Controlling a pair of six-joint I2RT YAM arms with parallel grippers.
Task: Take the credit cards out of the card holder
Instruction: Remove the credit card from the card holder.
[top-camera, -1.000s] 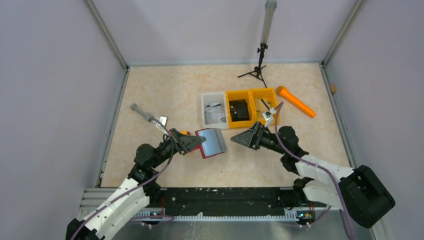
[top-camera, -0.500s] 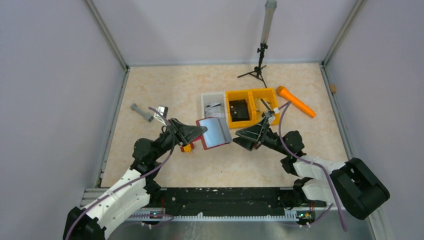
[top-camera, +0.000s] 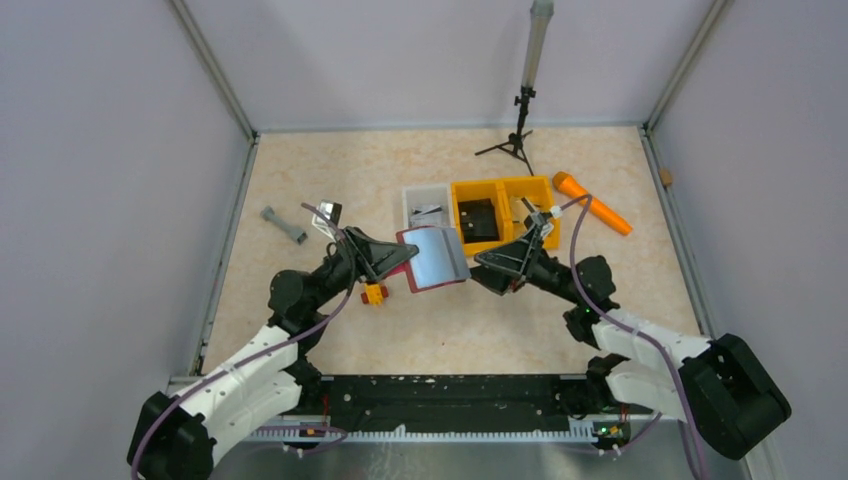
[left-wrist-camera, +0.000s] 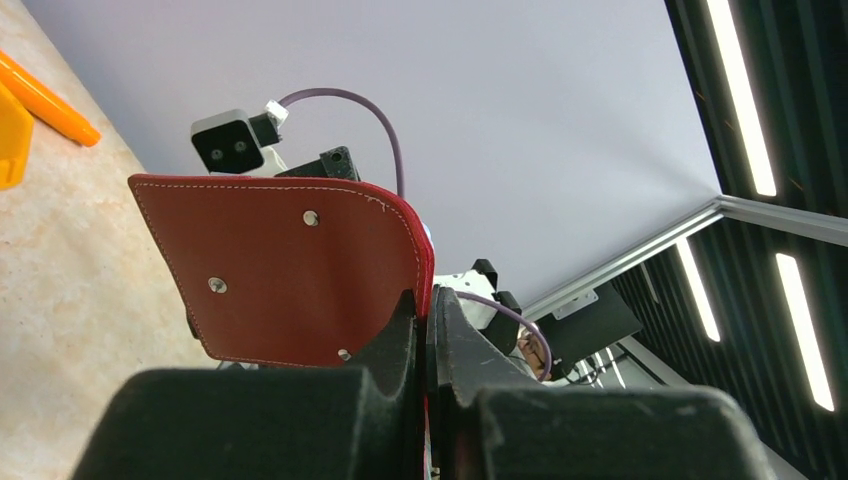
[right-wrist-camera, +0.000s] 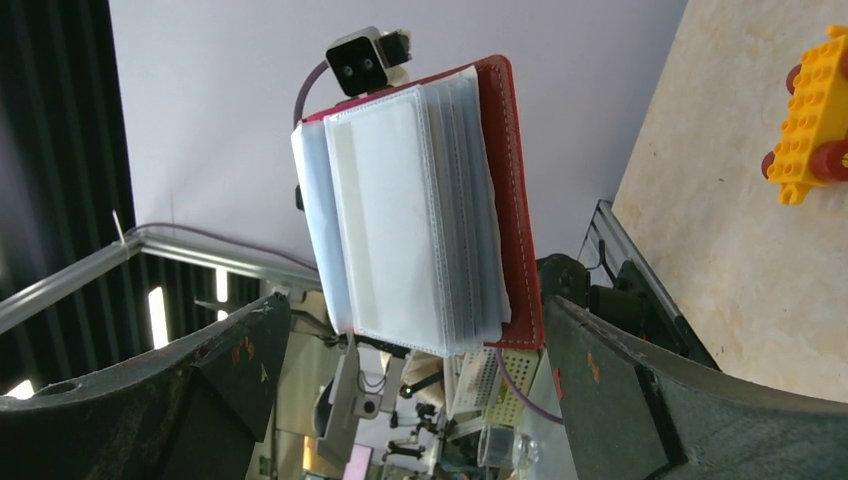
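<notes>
- Card holder (top-camera: 432, 258), maroon, hangs in the air over the middle of the bench (top-camera: 400, 170), off its surface. It sits between the two claws and just in front of the white bin (top-camera: 427, 188).
- From the left wrist its red outer cover (left-wrist-camera: 290, 270) shows, with pale stitching and small rivets. From the right wrist its inner side shows, a stack of pale clear sleeves (right-wrist-camera: 400, 210) fanned off the cover.
- Credit cards cannot be made out singly inside those sleeves.
- Left claw (top-camera: 400, 262) is clamped on the holder, its fingers (left-wrist-camera: 390, 350) pressed together with the cover's edge pinched between them.
- Right claw (top-camera: 488, 268) stands spread wide, its fingers (right-wrist-camera: 620, 380) far apart at either side of its wrist view. The holder sits ahead of the gap, and neither finger touches it.
- Red-and-yellow toy block (top-camera: 375, 293) lies on the bench under the left claw, near the holder's lower left corner.
- Two orange bins (top-camera: 500, 183) adjoin the white bin on its right; one holds a black square object (top-camera: 480, 218).
- Orange marker-shaped thing (top-camera: 592, 203) lies right of the bins, a grey tool (top-camera: 284, 224) well to the left, and a small tripod (top-camera: 517, 135) near the far edge.
</notes>
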